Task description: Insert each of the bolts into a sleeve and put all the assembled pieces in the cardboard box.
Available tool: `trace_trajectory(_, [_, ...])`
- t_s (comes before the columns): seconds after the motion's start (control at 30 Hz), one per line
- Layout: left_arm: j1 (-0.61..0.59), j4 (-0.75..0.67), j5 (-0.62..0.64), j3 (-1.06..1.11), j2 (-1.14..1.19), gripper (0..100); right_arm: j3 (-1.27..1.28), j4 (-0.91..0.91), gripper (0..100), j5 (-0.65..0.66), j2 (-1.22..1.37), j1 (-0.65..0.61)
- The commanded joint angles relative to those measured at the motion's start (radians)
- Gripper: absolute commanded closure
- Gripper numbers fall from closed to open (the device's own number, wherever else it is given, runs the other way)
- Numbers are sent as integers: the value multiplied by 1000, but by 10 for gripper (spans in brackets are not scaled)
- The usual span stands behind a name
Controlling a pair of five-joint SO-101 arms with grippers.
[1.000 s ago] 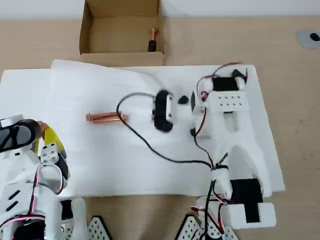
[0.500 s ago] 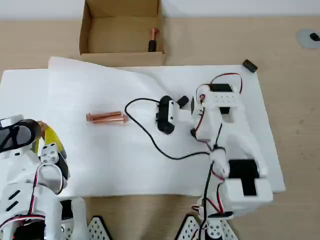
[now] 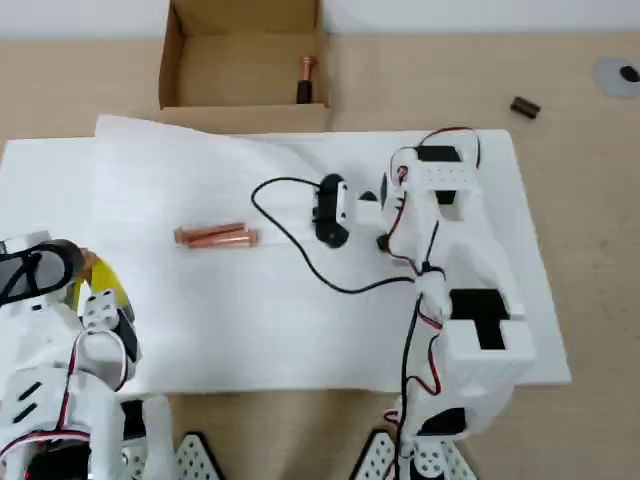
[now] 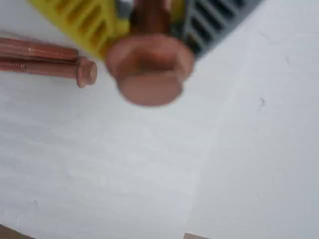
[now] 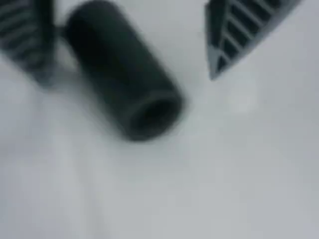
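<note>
Seen from above, my left gripper sits at the lower left, shut on a copper bolt. The left wrist view has that bolt's head sticking out between the yellow and grey fingers of my left gripper. Two more copper bolts lie side by side on the white foam sheet. My right gripper hovers over the foam's middle right, open. A black sleeve lies on the foam between its spread fingers. Another black sleeve rests on the bare table.
The cardboard box stands at the back left, with one bolt-in-sleeve piece by its right wall. A grey disc lies at the far right edge. The right arm's cable loops across the foam's middle.
A black sleeve has travelled off the foam's far right corner onto the bare table. The right arm has shifted and its wrist has turned; the left arm has kept still.
</note>
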Motion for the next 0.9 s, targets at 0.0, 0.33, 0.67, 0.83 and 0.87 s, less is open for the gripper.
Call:
trace_trajectory(0.0, [-14,-3,-9,-51,1,993,-8,11,951,8,4,42])
trace_trajectory(0.33, [-12,-3,-9,-51,4,993,-64,11,988,-37,4,101])
trace_trajectory(0.67, [-12,2,-9,-51,1,993,-163,150,920,-20,-91,64])
trace_trajectory(0.83, [-12,5,-9,-68,1,993,-130,157,888,-18,-134,53])
trace_trajectory(0.87, [-12,5,-11,-77,1,993,-120,160,887,-17,-142,51])
